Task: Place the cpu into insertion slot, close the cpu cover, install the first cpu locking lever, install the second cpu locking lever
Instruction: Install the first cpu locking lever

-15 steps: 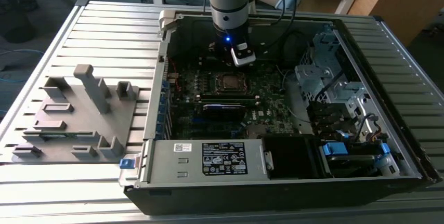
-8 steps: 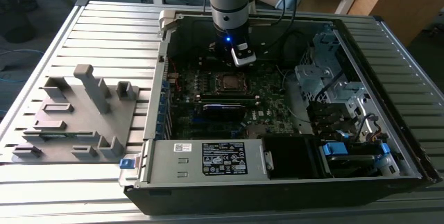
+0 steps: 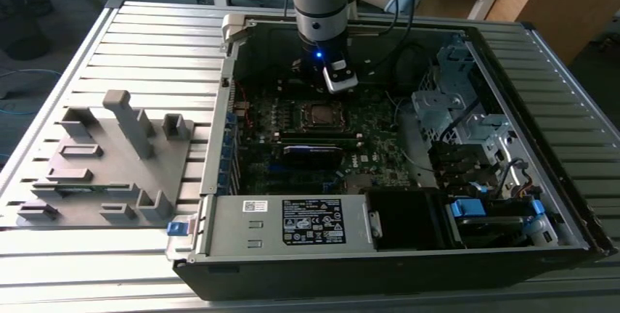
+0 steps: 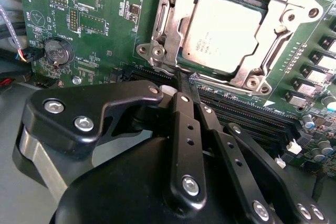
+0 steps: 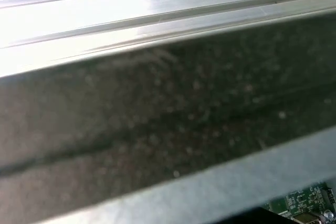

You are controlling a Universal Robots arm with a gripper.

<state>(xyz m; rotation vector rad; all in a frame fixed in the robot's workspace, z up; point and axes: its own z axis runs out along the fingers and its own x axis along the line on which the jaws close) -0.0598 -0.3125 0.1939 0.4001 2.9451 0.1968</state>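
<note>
Inside the open black computer case (image 3: 542, 204), the dull silver square cpu (image 4: 223, 34) lies in the black insertion slot (image 3: 319, 114), framed by the thin silver metal cpu cover (image 4: 294, 9). The black-fingered gripper (image 4: 185, 83) hangs just beside the slot's edge, fingers pinched together on nothing visible; its tips are partly hidden.

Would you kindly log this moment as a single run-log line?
cpu: seated in insertion slot | cpu cover: closed over it | gripper: fingers together at the cover's edge, holding nothing
</note>
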